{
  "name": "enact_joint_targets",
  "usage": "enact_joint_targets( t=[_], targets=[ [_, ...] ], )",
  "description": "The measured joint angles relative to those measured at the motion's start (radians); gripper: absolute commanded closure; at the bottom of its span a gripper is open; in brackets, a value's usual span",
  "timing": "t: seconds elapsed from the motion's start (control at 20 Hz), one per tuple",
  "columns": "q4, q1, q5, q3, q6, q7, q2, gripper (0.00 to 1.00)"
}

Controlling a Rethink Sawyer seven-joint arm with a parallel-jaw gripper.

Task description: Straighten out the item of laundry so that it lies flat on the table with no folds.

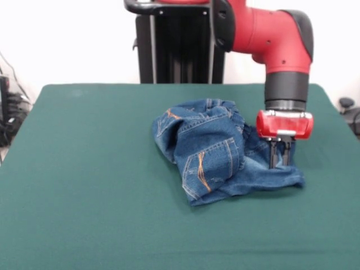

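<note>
Blue denim jeans [216, 152], coarse weave with orange stitching, on the table [84, 185], its matt green felt-like top; glossy red plastic arm [270, 36].

Blue jeans [216, 154] with what looks like orange stitching on dark green table [84, 185].

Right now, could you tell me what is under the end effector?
The end effector stands on the right part of the crumpled jeans, which lie on the green table. Its tips meet the denim; any fold beneath is hidden.
</note>
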Motion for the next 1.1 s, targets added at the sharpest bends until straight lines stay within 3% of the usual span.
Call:
enact_joint_targets(
  t=[0.3,1.1],
  targets=[
    [-0.004,0.009,0.020,-0.005,0.022,0.000,-0.002,1.00],
    [-0.076,0.012,0.027,-0.012,0.303,0.000,-0.041,1.00]
  ],
)
